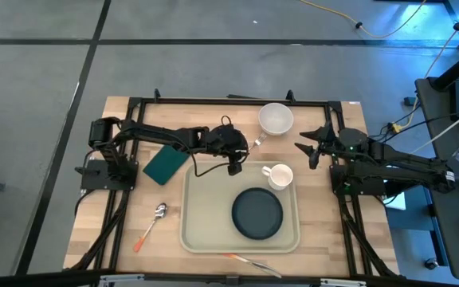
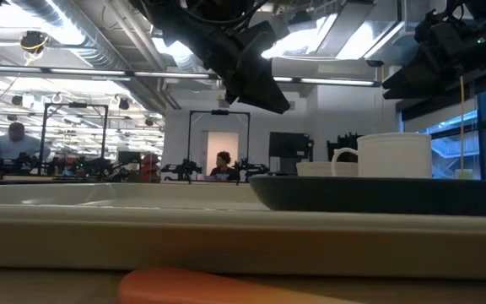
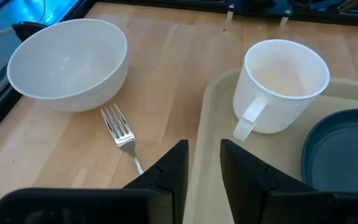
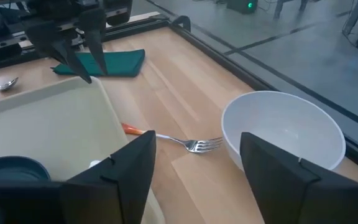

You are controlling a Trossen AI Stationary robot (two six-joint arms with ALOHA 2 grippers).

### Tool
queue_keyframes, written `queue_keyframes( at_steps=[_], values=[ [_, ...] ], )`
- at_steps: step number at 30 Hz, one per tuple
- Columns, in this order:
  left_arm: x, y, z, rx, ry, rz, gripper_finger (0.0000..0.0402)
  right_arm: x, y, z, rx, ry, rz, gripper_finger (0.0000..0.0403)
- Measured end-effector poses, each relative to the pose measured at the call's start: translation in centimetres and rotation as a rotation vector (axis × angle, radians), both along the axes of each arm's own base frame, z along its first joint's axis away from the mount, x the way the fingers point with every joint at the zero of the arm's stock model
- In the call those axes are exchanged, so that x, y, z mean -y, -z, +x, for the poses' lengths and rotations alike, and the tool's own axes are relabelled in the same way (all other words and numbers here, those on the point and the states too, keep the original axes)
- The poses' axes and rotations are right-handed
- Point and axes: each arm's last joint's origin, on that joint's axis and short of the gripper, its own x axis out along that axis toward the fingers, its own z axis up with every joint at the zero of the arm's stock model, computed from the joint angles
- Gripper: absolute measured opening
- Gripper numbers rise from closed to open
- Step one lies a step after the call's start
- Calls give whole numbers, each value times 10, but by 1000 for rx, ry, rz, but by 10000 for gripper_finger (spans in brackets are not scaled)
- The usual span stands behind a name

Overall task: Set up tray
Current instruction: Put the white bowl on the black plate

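Note:
The beige tray lies mid-table with a dark plate and a white mug standing on it. Above the middle of the tray's far edge hovers my left gripper; its fingers stand a narrow gap apart with nothing between them, pointing toward the mug. At the table's right, beside the tray, my right gripper is raised and wide open, holding nothing. A white bowl and a fork rest on the table beyond the tray.
A dark green napkin lies left of the tray under the left arm. A spoon with an orange handle lies near the tray's left side. Another orange-handled utensil lies at the table's near edge. People show in the room behind.

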Motion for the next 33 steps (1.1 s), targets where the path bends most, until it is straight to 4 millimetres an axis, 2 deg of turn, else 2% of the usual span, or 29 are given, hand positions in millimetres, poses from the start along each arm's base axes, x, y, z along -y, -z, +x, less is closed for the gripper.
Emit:
queue_keyframes(
  at_steps=[9,12,17,20,23,28,33],
  values=[
    [-4,-6,-9,-44,-16,39,86,1,0,-1,13,54,17,178],
    [-6,-16,-21,-90,-70,70,86,2,0,-1,19,88,22,150],
    [-7,-45,-45,-94,-161,152,81,2,0,-1,20,93,23,89],
    [-5,-58,-66,-108,-195,180,78,2,0,-1,21,95,26,44],
    [-2,-56,-94,-79,-248,157,74,2,0,-1,19,99,19,9],
    [3,-37,-142,75,-331,139,72,4,-2,-2,49,196,37,6],
    [8,-18,-181,246,-346,132,72,8,-14,4,46,230,49,3]
  ],
)
